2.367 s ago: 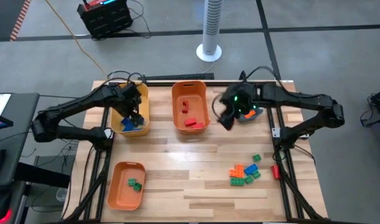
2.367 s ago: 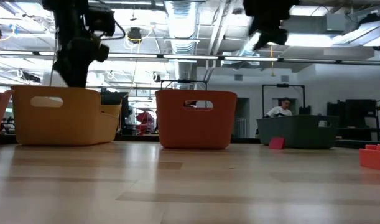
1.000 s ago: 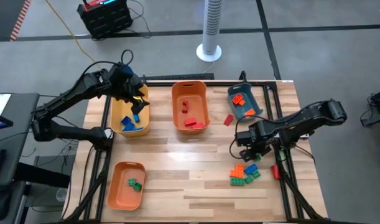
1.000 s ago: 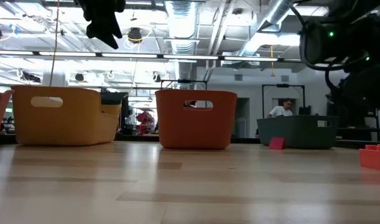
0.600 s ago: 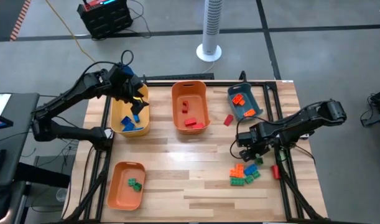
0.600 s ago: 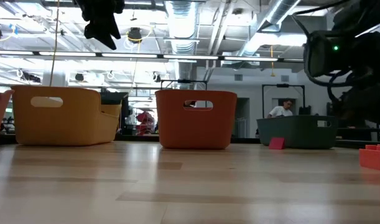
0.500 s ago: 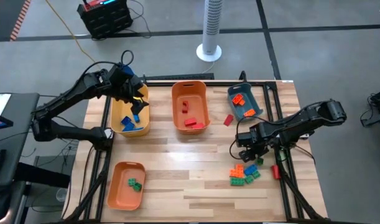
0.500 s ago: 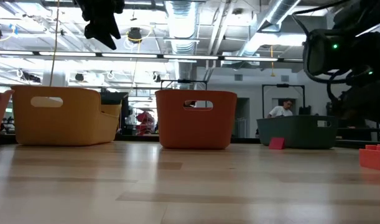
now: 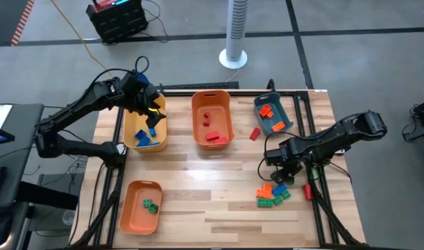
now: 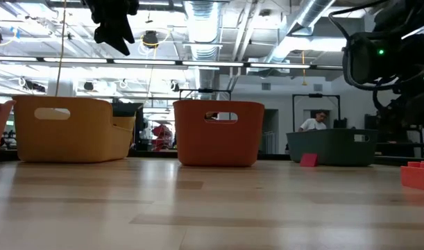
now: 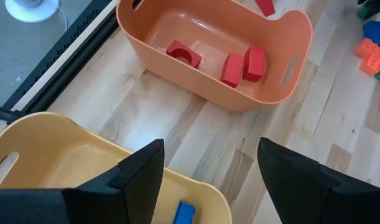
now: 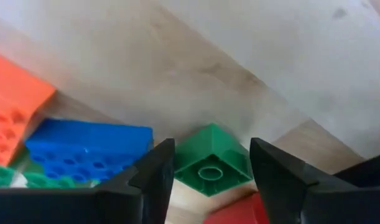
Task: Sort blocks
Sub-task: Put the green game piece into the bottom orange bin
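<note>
1. Green, blue and orange blocks [image 9: 273, 194] lie heaped on the wooden surface [image 9: 212, 194] near its right edge, unsorted; others already sit in their bins by colour.
2. We judge the right pincer [image 12: 208, 163] is low over that heap to take the green block [image 12: 213, 160], which lies between its parted fingers, not yet gripped.
3. Its arm reaches inward from the right, wrist bent steeply down.
4. Our left pincer [image 11: 208, 177] hangs open and empty above the yellow bin [image 9: 137, 142], where blue blocks [image 9: 143, 136] lie, arm raised as if waiting.
</note>
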{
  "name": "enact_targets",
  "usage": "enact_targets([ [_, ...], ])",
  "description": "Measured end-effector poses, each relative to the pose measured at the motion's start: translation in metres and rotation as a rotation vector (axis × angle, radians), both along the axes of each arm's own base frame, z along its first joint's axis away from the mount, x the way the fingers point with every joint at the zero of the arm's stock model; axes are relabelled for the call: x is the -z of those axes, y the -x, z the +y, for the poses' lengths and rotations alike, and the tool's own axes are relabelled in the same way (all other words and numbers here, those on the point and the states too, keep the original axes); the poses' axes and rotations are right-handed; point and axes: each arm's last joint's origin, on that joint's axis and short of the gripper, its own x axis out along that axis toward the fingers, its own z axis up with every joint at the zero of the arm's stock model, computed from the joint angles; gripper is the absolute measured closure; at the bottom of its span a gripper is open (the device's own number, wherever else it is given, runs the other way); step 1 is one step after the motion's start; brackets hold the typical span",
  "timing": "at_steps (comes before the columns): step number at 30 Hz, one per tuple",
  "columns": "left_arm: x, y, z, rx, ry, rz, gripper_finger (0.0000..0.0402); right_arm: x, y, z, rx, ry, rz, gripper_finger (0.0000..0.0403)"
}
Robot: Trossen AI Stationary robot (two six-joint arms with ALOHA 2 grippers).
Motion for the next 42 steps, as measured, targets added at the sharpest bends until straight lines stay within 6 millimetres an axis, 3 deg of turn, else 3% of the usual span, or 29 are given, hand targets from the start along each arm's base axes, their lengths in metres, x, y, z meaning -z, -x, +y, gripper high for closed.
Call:
enact_targets([
  [7,0.000,0.000,-0.001,0.016,0.018,-0.011,0.0150,-0.004,0.001,0.003,-0.114,-0.023,-0.011,0.0155],
  [17,0.000,0.000,-0.001,0.013,0.022,-0.012,0.0150,-0.002,0.007,0.021,-0.262,-0.019,-0.016,0.0153],
  [30,0.000,0.000,-0.001,0.014,0.020,-0.013,0.0150,0.003,0.005,0.019,-0.159,0.042,-0.028,0.0156],
  [34,0.000,0.000,-0.001,0.014,0.020,-0.013,0.0150,0.003,0.005,0.016,-0.144,0.047,-0.021,0.0183],
  [42,0.000,0.000,-0.001,0.013,0.021,-0.013,0.0150,0.002,0.003,0.013,-0.101,0.044,-0.015,0.0279],
])
